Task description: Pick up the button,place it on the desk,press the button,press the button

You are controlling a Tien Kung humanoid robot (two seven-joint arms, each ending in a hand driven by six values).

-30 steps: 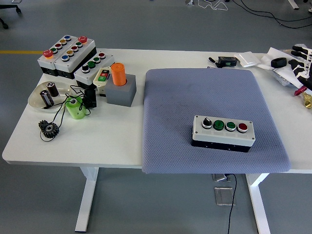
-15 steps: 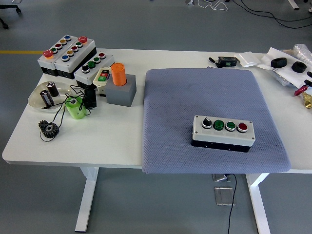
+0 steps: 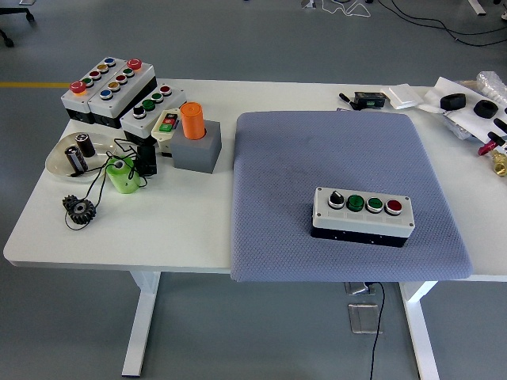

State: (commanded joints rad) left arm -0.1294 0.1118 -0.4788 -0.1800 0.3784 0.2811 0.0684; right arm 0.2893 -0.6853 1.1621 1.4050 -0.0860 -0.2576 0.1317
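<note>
Your button box (image 3: 363, 215) sits flat on the grey mat (image 3: 341, 198) on the worktop (image 3: 190, 229), untouched. The right hand seen at the right edge a second ago has withdrawn; only its black fingertips show now, so pressing hasn't begun.

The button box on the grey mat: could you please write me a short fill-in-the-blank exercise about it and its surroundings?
1. The button box lies on the grey ____.
2. Its rightmost button is ____.
3. The orange cylinder stands in a ____ block.
4. The box carries two ____ buttons.

Missing words: mat; red; grey; green
</note>
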